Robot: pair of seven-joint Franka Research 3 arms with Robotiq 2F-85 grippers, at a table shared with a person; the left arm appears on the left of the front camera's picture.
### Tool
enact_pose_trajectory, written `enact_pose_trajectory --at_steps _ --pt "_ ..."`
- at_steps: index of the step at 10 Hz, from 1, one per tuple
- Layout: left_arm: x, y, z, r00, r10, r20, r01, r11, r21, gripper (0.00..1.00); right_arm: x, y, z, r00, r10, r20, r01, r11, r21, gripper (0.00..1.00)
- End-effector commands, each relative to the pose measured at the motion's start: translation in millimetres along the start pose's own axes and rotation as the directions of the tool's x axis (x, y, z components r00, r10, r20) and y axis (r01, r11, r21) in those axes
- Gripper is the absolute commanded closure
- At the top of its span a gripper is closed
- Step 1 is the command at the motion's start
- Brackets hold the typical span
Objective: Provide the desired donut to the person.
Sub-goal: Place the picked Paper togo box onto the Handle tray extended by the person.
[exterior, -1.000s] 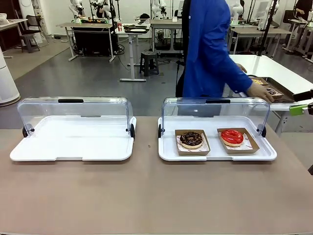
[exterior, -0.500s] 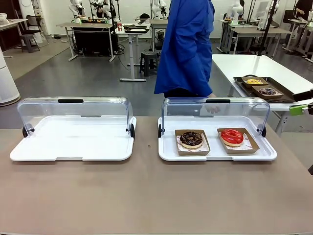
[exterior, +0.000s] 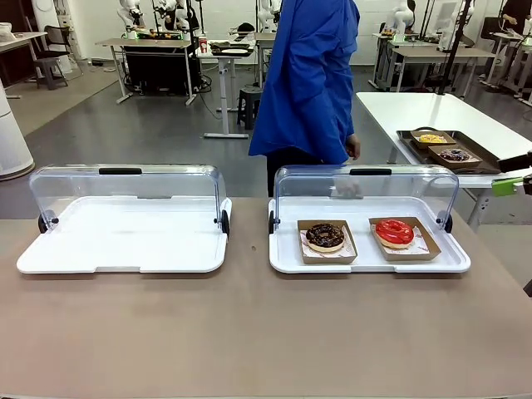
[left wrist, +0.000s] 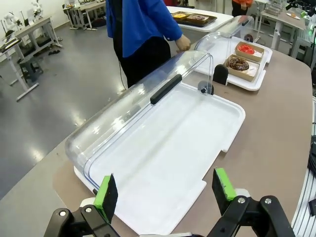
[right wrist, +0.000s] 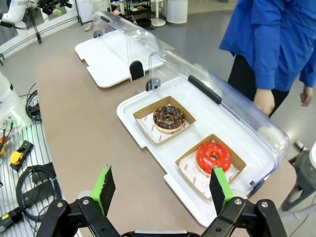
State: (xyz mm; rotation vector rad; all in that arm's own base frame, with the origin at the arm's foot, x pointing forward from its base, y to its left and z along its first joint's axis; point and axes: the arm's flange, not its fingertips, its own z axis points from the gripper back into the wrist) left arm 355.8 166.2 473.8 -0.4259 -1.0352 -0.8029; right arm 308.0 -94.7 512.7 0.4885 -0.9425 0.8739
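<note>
A chocolate donut (exterior: 325, 236) and a red-glazed donut (exterior: 394, 233) lie in cardboard trays inside the right white display tray (exterior: 287, 259), under its raised clear lid. The right wrist view shows the same chocolate donut (right wrist: 169, 118) and red donut (right wrist: 213, 157) below my right gripper (right wrist: 162, 186), which hangs open and empty above the table. My left gripper (left wrist: 167, 190) is open and empty beside the empty left tray (left wrist: 163, 163). The person (exterior: 307, 83) in a blue jacket stands behind the right tray, hands down by the lid.
The empty left display tray (exterior: 125, 241) has its clear lid up. A side table at the back right carries a dark tray (exterior: 449, 150) with more donuts. The brown tabletop (exterior: 249, 332) in front of both trays is bare.
The person has turned away from the side table and stepped left, now standing behind the right tray. The grippers and donuts have not moved.
</note>
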Motion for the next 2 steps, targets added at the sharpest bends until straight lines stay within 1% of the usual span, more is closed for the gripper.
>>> enact_pose_trajectory --at_steps 1,2 --pt "0.2 0.9 -1.1 0.999 -0.014 0.03 0.014 1.0 0.003 0.0 -0.3 -1.7 -2.7 0.999 0.014 0.028 -0.014 1.0 0.008 0.0" --pt "0.2 0.9 -1.1 0.999 -0.014 0.03 0.014 1.0 0.003 0.0 -0.3 -1.7 -2.7 0.999 0.014 0.028 -0.014 1.0 0.008 0.0"
